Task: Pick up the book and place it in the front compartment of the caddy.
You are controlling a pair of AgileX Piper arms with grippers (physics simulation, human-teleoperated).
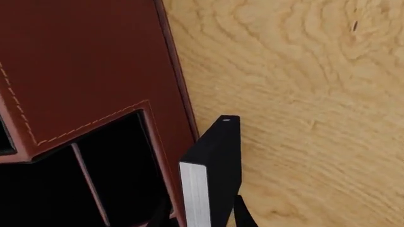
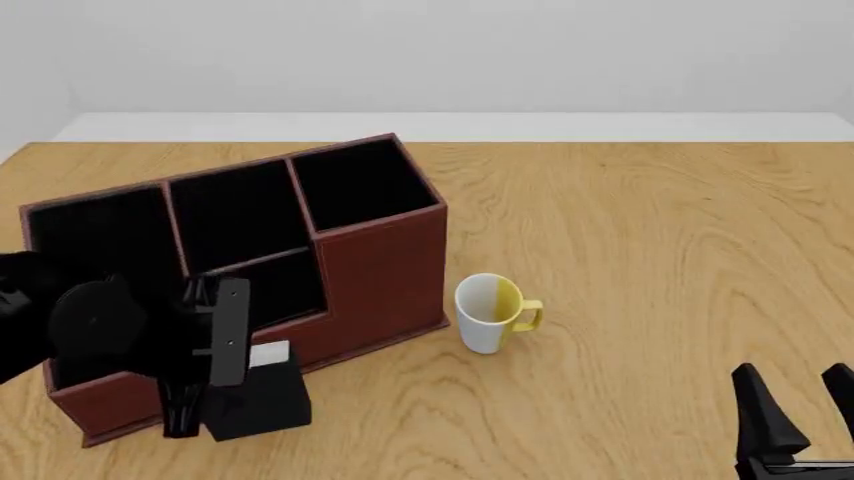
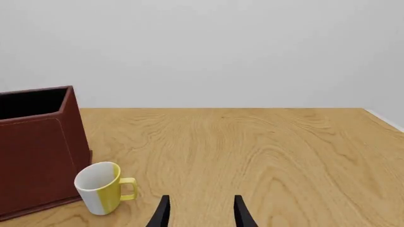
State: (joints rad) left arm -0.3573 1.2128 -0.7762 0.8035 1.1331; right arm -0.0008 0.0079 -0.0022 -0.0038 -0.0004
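Note:
The book, black with a white page edge, is held at the near side of the caddy, against its low front wall. My left gripper is shut on the book. In the left wrist view the book stands between the fingers, just outside the caddy's red-brown wall, with black-lined compartments beside it. Whether the book rests on the table I cannot tell. My right gripper hangs open and empty at the table's near right; its open gripper points across the table.
A white-and-yellow mug stands just right of the caddy's front corner, its handle toward the right; the right wrist view shows the mug beside the caddy wall. Bare wooden tabletop spreads to the right.

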